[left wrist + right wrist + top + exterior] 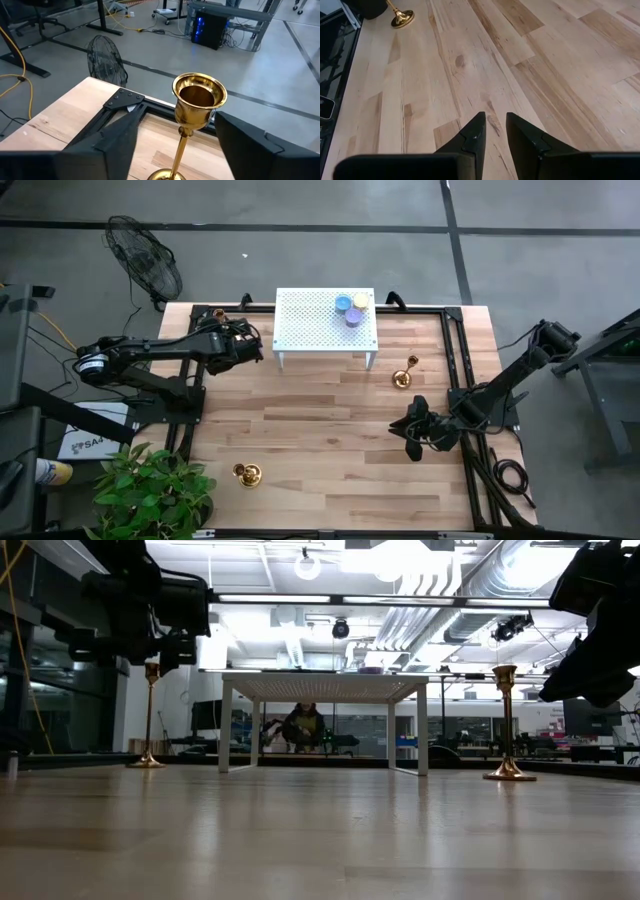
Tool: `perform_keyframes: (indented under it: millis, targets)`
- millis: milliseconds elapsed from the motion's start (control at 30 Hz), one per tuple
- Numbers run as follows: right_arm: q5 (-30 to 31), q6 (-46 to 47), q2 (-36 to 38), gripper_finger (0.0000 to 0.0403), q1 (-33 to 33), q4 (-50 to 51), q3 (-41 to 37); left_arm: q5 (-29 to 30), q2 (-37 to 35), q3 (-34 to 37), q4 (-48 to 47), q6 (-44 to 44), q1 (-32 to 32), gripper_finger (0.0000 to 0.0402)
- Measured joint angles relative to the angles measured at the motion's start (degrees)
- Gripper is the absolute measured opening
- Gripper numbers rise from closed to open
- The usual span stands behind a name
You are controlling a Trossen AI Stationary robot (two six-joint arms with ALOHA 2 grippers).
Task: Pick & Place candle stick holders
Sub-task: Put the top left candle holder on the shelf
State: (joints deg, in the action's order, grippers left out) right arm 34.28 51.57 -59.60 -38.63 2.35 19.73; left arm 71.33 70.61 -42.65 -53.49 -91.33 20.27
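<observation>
- The left gripper [175, 142] sits at the back-left of the tabletop [330, 440], beside the white perforated stand [300, 320]. Its jaws are spread either side of a standing candle stick holder [192, 112], stem between them, not yet pinched.
- A second holder [403, 374] stands just right of the stand; a third [246, 473] is near the front-left edge.
- The right gripper [494, 131] hovers over bare wood at right, jaws nearly pressed together and holding nothing.
- As I judge it, no holder looks placed yet; all three remain to be moved.
</observation>
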Motion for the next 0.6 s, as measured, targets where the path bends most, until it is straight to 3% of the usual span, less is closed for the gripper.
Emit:
perform_keyframes:
  millis: [600]
  targets:
    - [-0.1,0.0,0.0,0.0071,0.0,0.0,0.0,-0.6,0.0,0.0,-0.1,0.0,0.0,0.0128]
